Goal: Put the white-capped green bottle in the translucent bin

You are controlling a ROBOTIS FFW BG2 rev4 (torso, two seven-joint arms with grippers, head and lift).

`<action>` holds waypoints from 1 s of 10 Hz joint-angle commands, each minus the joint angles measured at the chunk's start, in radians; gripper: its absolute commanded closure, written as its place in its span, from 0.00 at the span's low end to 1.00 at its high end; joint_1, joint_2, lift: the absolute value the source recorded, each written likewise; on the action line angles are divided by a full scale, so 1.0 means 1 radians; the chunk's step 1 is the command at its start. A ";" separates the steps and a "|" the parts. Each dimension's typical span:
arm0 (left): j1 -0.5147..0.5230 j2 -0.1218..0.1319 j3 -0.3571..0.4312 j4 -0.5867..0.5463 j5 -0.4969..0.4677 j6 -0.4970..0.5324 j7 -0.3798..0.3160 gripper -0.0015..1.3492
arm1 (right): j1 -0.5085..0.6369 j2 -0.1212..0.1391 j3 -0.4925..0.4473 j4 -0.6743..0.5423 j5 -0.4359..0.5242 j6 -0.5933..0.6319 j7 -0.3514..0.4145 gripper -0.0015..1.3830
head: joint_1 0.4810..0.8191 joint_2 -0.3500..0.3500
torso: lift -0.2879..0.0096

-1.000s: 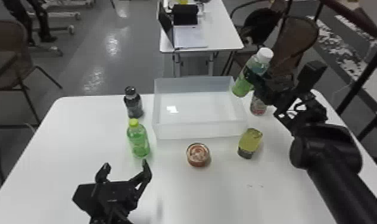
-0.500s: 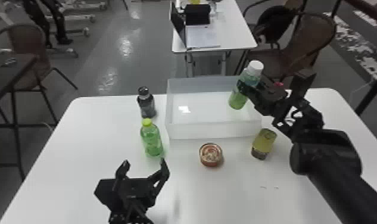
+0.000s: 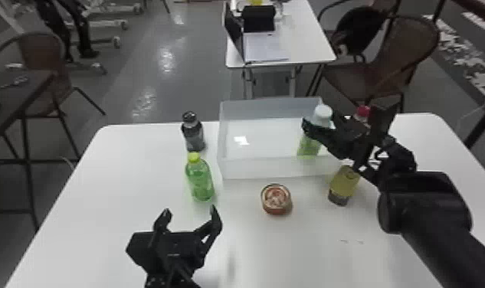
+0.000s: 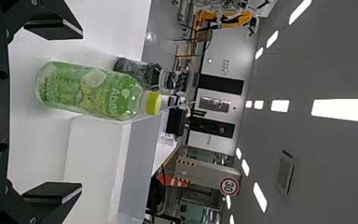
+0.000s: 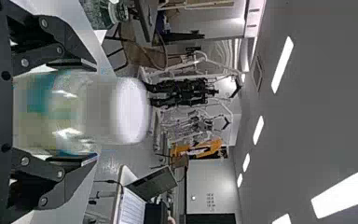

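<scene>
One right arm (image 3: 425,207) brings the white-capped green bottle (image 3: 309,146) down at the translucent bin (image 3: 268,168).
The arm has moved inward and lower, carrying the bottle from above the bin's right side to its right end, leaning slightly; whether its base touches the floor is unclear. The right gripper (image 5: 96,111) is opening around the bottle, so release seems to be underway. The left gripper (image 3: 190,211) waits near the front, fingers apart and empty. The white table (image 3: 299,245) also bears a yellow-capped bottle (image 3: 200,180), a dark bottle (image 3: 193,136) and a small round can (image 3: 276,199). Beyond stand another table (image 3: 310,46), a wicker chair (image 3: 410,57) and a laptop (image 3: 233,34).
</scene>
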 commanded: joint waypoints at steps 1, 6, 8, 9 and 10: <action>0.000 0.000 0.000 0.000 0.000 0.004 -0.002 0.11 | -0.002 -0.005 0.000 -0.004 0.012 0.006 0.000 0.33 | 0.63 0.65 | 0.71; -0.008 0.004 0.000 0.000 -0.005 -0.010 -0.002 0.11 | 0.182 -0.032 -0.003 -0.293 -0.054 0.066 -0.033 0.16 | 0.63 0.65 | 0.71; -0.009 -0.002 0.006 0.006 -0.014 -0.048 0.000 0.11 | 0.443 -0.081 -0.012 -0.675 -0.043 0.144 -0.198 0.16 | 0.63 0.62 | 0.71; -0.009 -0.002 0.006 0.006 -0.017 -0.054 0.000 0.11 | 0.564 -0.095 -0.043 -0.822 -0.037 0.179 -0.247 0.16 | 0.63 0.61 | 0.71; -0.009 -0.002 0.009 0.009 -0.023 -0.065 0.000 0.11 | 0.670 -0.098 -0.080 -0.934 -0.031 0.202 -0.264 0.16 | 0.63 0.59 | 0.71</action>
